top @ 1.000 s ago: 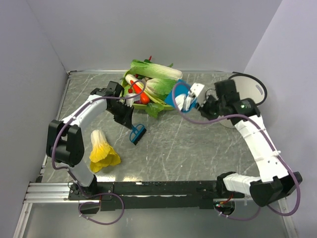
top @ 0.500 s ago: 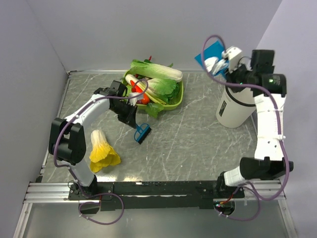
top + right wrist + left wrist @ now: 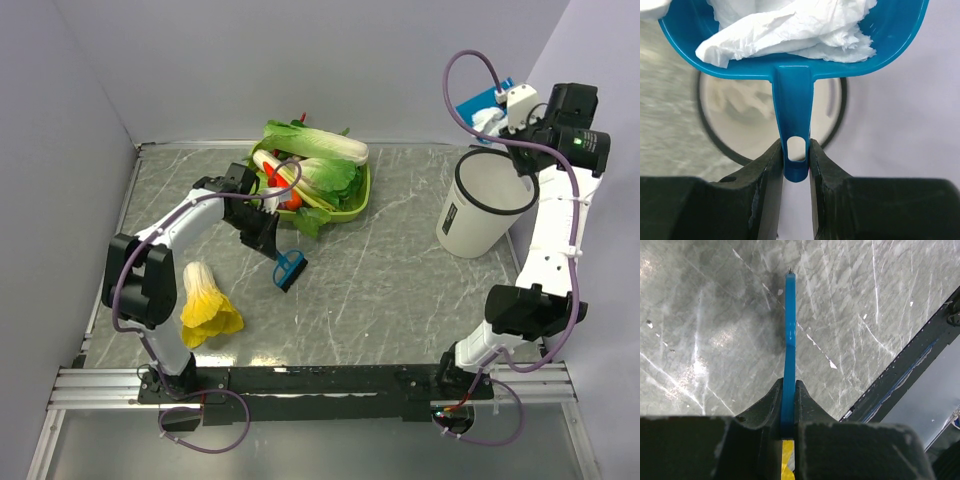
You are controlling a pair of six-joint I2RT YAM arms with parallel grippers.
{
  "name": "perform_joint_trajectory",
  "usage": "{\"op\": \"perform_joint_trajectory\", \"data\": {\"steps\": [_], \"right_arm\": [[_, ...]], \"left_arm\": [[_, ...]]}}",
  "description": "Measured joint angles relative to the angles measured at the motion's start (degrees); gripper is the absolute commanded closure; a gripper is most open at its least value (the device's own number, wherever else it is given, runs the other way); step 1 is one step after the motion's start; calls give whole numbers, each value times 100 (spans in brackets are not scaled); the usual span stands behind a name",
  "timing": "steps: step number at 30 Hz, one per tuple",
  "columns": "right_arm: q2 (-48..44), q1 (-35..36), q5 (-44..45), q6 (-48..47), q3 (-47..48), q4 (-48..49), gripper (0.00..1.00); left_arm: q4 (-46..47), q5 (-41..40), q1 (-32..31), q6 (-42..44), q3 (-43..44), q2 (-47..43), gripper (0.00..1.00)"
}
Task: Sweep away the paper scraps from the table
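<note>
Over the white bin [image 3: 478,225] at the back right of the table [image 3: 400,290]: right gripper [image 3: 796,162] clamped on the handle of a blue dustpan [image 3: 792,95], arm raised high. Paper scraps [image 3: 790,25] lie in the pan as a crumpled white pile. The bin mouth shows right behind the handle in the wrist view; there's blurry white stuff inside, can't tell what. Left gripper [image 3: 788,407] is closed on a blue brush [image 3: 789,330], seen edge-on, low over the table left of centre; contact unclear. Green basket [image 3: 358,200] of cabbages [image 3: 315,145] at the back, a yellow-white leafy vegetable [image 3: 205,300] lying beside the left arm
</note>
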Motion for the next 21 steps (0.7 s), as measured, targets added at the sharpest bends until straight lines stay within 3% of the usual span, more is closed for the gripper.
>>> {"op": "perform_joint_trajectory", "data": {"steps": [11,21], "right_arm": [[-4,-260,1360,-863,-439,-9,100],[-210,-260,2356,-2380,-1272,466,100]], "left_arm": [[2,85,-55,-9,114,179,99],[9,177,-92,-48,146,232,99]]}}
